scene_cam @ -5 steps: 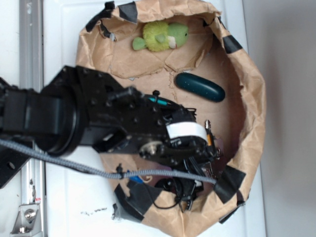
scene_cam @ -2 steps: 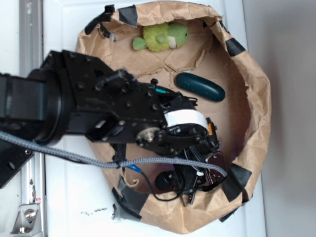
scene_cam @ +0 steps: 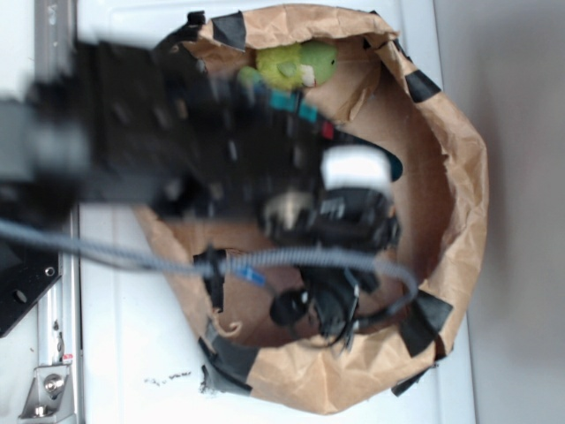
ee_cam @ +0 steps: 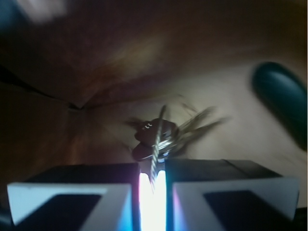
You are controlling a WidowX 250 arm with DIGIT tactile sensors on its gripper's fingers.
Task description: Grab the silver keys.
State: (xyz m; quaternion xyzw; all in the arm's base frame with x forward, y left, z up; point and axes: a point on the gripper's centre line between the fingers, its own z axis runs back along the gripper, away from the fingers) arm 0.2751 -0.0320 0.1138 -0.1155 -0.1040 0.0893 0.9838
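Note:
In the wrist view the silver keys (ee_cam: 166, 137) hang from my gripper (ee_cam: 152, 169), one thin blade pinched in the narrow gap between the two fingers. The rest of the bunch, with a dark fob, splays out above the brown paper floor. The jaws stand nearly closed on that blade. From the exterior view my gripper (scene_cam: 328, 302) is a blurred black mass low inside the paper bag, and the keys are hidden under it.
A crumpled brown paper bag (scene_cam: 459, 177) with black tape patches walls in the work area. A green plush toy (scene_cam: 296, 64) lies at its far side. The dark green oval case (ee_cam: 284, 103) lies to the right, mostly covered by my arm in the exterior view.
My arm has swung toward the top of the exterior view and is now motion-blurred, covering the dark green case. The bag's rim has shifted slightly.

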